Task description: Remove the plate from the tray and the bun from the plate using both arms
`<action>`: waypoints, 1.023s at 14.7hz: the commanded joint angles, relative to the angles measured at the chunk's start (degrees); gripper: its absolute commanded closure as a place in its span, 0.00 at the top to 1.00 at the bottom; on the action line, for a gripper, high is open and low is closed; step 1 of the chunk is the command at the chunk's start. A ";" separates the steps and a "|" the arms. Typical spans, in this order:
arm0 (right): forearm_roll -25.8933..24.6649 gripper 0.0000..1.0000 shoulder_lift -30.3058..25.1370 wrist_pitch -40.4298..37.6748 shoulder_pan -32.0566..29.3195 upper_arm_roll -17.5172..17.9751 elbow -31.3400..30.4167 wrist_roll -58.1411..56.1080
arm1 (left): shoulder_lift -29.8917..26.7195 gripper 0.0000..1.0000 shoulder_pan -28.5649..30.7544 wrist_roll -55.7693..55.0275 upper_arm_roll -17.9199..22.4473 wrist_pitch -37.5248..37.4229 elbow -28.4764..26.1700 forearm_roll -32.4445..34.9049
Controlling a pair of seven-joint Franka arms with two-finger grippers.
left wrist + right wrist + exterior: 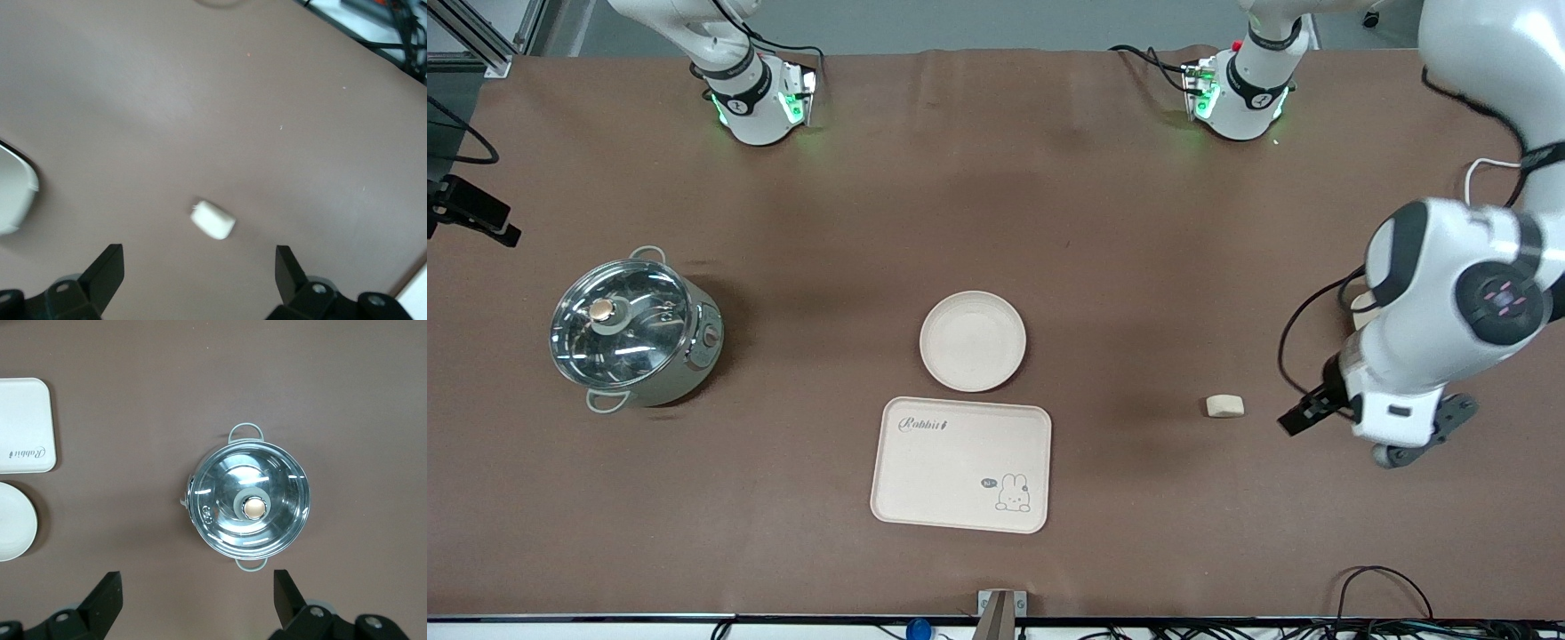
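Plate (972, 340) down on the bare table (1120, 222), clear of the tray (960, 464) and just beside its edge farther from the front camera; apart from it by a thin gap, as far as can be told. Nothing on the plate, nothing on the tray. Bun (1224, 406) alone on the table, well apart from both, toward the left arm's end and about level with the tray's farther edge.

Left pincer (1303, 413) spread wide, holding nothing, hanging over the table just beside the bun, toward the left arm's end, fingertips aimed back toward it. From the left wrist view: bun between the lines of the two fingers (107, 272), a little ahead of the tips, touching neither. Long axis skewed, lying diagonal to the line from finger to finger rather than square across it.

Right pincer (197, 593) likewise spread and empty, over the lidded steel pot (636, 333) at the right arm's end, far from every task thing; waiting.

Judged from the layout: both removals done, little left but to pull the left arm clear. For any regrasp of the bun, left arm by far the nearer, with a wrist turn needed to square up to that diagonal.
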 commanded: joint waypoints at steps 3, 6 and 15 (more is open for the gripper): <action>-0.28 1.00 -1.15 -0.50 0.30 0.48 -0.67 -0.26 | -13.27 1.00 1.51 21.87 -0.17 -11.01 -1.87 0.02; -0.19 1.00 -1.24 -1.28 1.09 1.09 -0.67 -0.17 | -19.08 1.00 1.95 30.85 -0.26 -19.01 -1.96 -0.78; -0.20 1.00 -0.89 0.38 2.77 1.80 -0.67 -0.17 | -33.32 1.00 -7.70 39.75 13.44 -22.80 -12.58 -9.99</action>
